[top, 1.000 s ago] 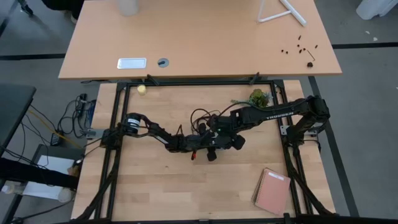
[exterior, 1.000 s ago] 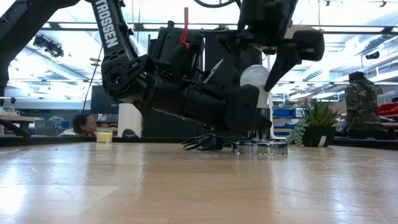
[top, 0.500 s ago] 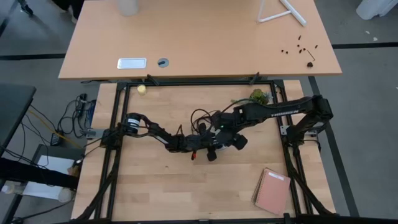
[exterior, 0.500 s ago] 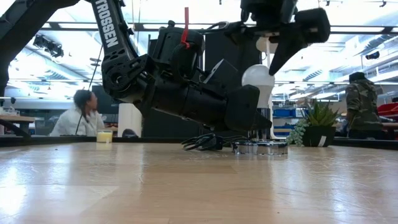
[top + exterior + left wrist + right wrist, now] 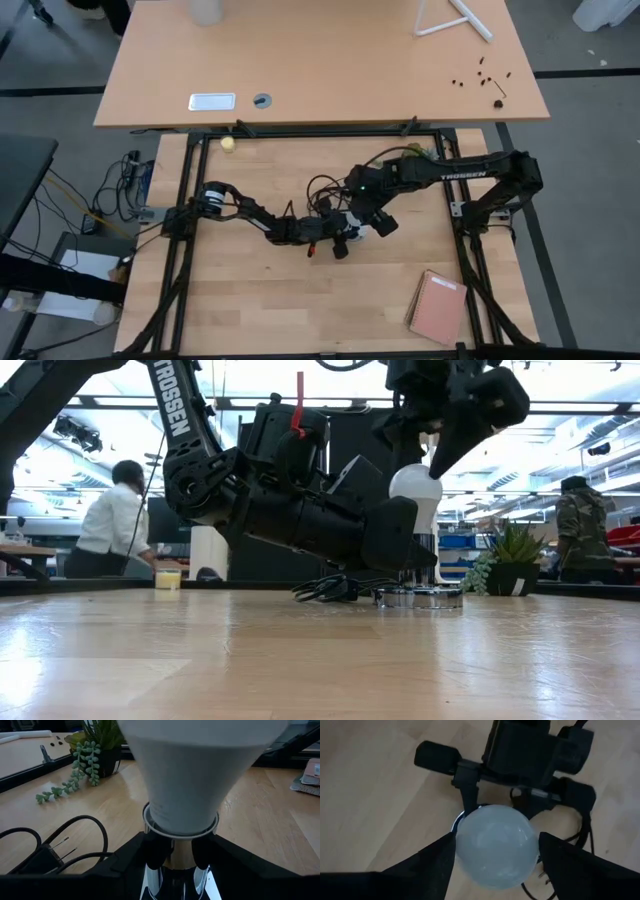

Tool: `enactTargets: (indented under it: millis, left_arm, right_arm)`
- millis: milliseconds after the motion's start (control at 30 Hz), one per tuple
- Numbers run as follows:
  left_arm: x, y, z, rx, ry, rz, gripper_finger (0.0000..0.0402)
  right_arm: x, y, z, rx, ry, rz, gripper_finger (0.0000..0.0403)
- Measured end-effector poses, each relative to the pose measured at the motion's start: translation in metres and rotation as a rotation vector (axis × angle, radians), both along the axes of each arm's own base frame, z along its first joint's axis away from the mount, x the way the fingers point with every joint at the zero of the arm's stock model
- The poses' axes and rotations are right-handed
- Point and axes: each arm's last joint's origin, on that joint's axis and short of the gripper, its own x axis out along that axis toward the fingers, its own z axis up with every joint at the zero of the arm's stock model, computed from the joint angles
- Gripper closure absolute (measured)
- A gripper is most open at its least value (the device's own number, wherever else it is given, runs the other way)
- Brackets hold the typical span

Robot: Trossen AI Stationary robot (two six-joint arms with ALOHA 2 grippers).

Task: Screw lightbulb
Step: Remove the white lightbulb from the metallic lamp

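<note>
From above, the two dark arms meet near the middle of the pale wooden table (image 5: 250,300): the left end effector (image 5: 338,243) reaches in low from the left, the right end effector (image 5: 366,226) comes in from the right, and a sliver of the small white pear-shaped lightbulb (image 5: 361,231) shows between them. A salmon-coloured notebook (image 5: 438,307) lies near the table's right front corner, a small green plant (image 5: 413,155) stands by the far edge, and a small yellowish candle (image 5: 228,144) rests at the far left. In the low view the lightbulb (image 5: 415,484) stands upright, base down, in the round silver socket disc (image 5: 420,596), which sits on the table with its black cord (image 5: 325,589) coiled beside it; the left end effector (image 5: 412,555) lies low against the socket, and the right end effector (image 5: 440,445) hangs above the bulb's dome. A person in a white top (image 5: 113,525) stands in the room behind. The left wrist view shows the lightbulb (image 5: 192,780) close up, its neck seated in the chrome socket (image 5: 175,870), which the left end effector's dark fingers (image 5: 157,855) grip on either side. The right wrist view looks down on the dome of the lightbulb (image 5: 495,845), with the right end effector's fingers (image 5: 420,862) spread apart on either side of it and not pressed against the glass.
</note>
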Motion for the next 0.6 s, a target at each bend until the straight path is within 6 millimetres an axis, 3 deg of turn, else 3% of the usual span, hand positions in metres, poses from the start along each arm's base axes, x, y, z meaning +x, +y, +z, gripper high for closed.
enactTargets:
  millis: [600]
  left_arm:
    - [0.000, 0.000, 0.000, -0.004, -0.001, 0.003, 0.0204]
  right_arm:
    - [-0.018, -0.001, 0.015, -0.063, 0.008, -0.224, 0.0132]
